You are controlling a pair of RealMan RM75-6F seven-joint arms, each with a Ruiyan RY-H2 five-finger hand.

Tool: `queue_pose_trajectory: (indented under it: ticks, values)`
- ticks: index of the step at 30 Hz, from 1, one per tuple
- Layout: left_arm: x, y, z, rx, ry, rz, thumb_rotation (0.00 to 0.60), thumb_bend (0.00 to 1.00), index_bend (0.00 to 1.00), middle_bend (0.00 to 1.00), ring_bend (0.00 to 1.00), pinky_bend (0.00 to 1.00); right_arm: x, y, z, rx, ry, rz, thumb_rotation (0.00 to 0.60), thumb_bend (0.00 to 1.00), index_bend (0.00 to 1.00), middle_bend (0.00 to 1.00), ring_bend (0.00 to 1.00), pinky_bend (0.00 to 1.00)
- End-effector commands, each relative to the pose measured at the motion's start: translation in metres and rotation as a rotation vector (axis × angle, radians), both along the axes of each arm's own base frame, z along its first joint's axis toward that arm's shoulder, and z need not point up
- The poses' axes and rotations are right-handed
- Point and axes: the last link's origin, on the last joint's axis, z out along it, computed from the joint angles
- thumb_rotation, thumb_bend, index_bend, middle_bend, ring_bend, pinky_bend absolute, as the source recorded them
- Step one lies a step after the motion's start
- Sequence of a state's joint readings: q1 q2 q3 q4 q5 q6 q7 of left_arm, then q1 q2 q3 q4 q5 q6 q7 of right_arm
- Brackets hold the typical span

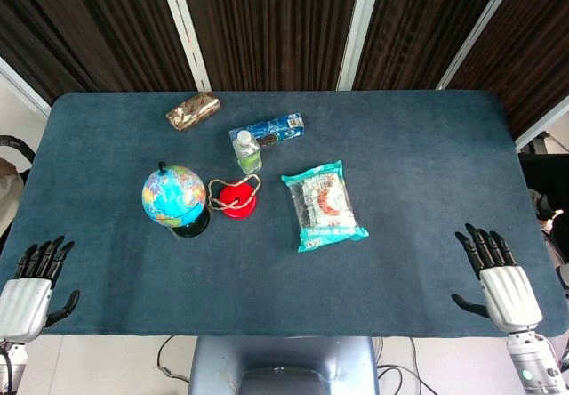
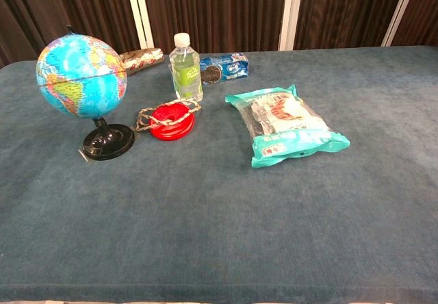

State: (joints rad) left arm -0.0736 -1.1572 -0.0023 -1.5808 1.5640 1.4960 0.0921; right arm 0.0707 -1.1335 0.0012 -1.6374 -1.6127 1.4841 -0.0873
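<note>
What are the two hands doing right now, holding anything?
Left hand: open, fingers apart, holding nothing, at the table's near edge.
Right hand: open, fingers apart, holding nothing, at the near edge too.

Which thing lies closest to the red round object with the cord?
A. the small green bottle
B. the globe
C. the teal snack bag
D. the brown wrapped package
A: the small green bottle stands right behind the red round object, almost touching its cord.
</note>
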Motion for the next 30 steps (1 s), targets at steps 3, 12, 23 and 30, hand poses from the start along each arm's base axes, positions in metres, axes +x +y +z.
queue_pose_trajectory:
  ticks: [3,12,23,30]
  values:
    - [0.002,0.01,-0.008,-0.013,-0.054,-0.032,0.6,0.36,0.0,0.0,0.0,0.01,-0.001,0.0,0.0,-0.002,0.002,-0.003,0.6,0.1,0.0,0.0,0.0,0.0]
    - [0.025,0.062,-0.023,-0.029,-0.53,-0.139,0.6,0.33,0.0,0.0,0.0,0.02,-0.002,-0.003,-0.001,-0.014,0.012,-0.022,0.6,0.1,0.0,0.0,0.0,0.0]
    - [0.061,0.127,-0.04,0.033,-0.699,-0.205,0.6,0.31,0.0,0.0,0.0,0.02,-0.003,-0.006,-0.006,-0.011,0.02,-0.036,0.6,0.1,0.0,0.0,0.0,0.0]
    - [0.072,0.145,-0.052,0.04,-0.746,-0.187,0.6,0.3,0.0,0.0,0.0,0.02,-0.004,-0.007,-0.003,-0.023,0.02,-0.042,0.6,0.11,0.0,0.0,0.0,0.0]
